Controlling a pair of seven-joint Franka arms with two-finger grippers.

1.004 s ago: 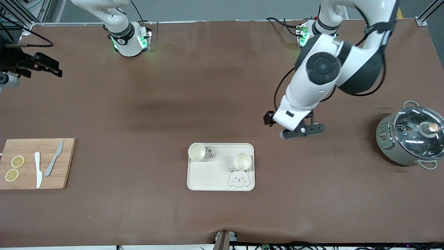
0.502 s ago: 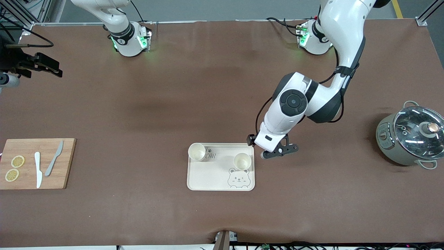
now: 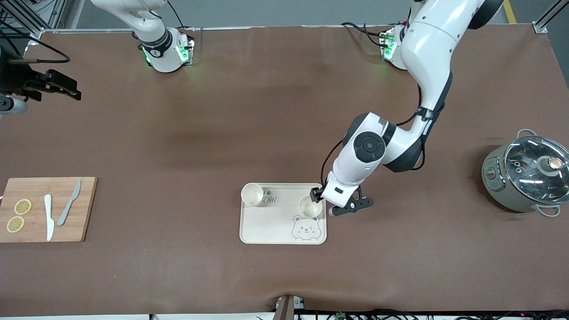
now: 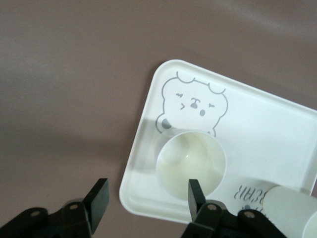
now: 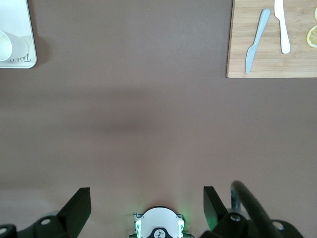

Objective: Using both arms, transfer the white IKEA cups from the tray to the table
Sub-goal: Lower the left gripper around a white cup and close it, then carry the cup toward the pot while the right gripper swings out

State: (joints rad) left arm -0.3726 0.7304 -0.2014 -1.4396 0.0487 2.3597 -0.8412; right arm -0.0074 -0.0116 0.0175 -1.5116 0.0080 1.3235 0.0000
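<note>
Two white IKEA cups stand upright on the cream tray [image 3: 275,224]: one [image 3: 252,194] at the corner toward the right arm's end, one [image 3: 310,206] near the tray edge toward the left arm's end. My left gripper [image 3: 328,208] is open and empty, low over that tray edge. In the left wrist view [image 4: 147,196] one finger [image 4: 195,192] overlaps the rim of the nearer cup [image 4: 190,162], the other [image 4: 99,197] is over bare table beside the tray [image 4: 257,134]. The second cup [image 4: 292,206] shows at the frame edge. My right gripper [image 3: 66,88] waits open and empty, raised at the right arm's end of the table [image 5: 146,204].
A wooden cutting board [image 3: 46,209] with two knives and lemon slices lies at the right arm's end, also in the right wrist view [image 5: 272,44]. A grey-green pot with glass lid [image 3: 526,175] stands at the left arm's end. Brown mat covers the table.
My left arm has swung down from over the bare table to the tray's edge beside the cup. The cups, tray and right arm have not moved.
</note>
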